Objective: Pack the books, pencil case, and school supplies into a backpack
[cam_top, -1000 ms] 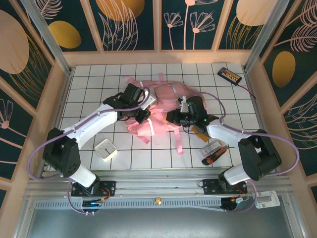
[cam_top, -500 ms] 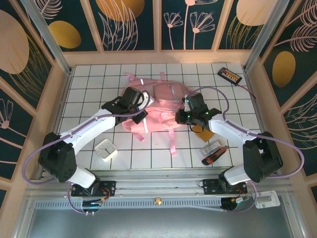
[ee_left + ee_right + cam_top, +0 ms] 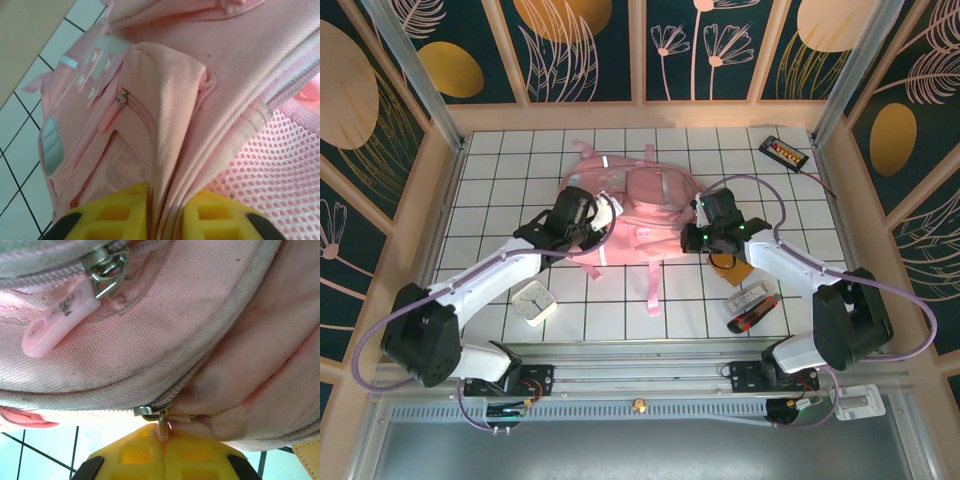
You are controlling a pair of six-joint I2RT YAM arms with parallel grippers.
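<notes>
Lying flat mid-table, the backpack point(image 3: 650, 190) is the centre of the action, and I'd call this the opening-up stage, with the packing itself not yet finished. The orange-brown notebook point(image 3: 732, 270) sits out on the tiles, just beside the right arm. The clear-wrapped pack point(image 3: 752, 308) lies nearer the front, well apart from the bag. What's already inside, I cannot tell.

Now the arms. The left one stretches in low from the left, and the left gripper point(image 3: 165, 210) is at the bag's left side, its yellow pads pinched tight on a raised fold of pink fabric next to a pocket zip. The right one curls in from the right. The right gripper point(image 3: 165, 450) is at the bag's right edge, pads pressed together on the little zipper pull point(image 3: 162, 424), looking ready to drag it along.
</notes>
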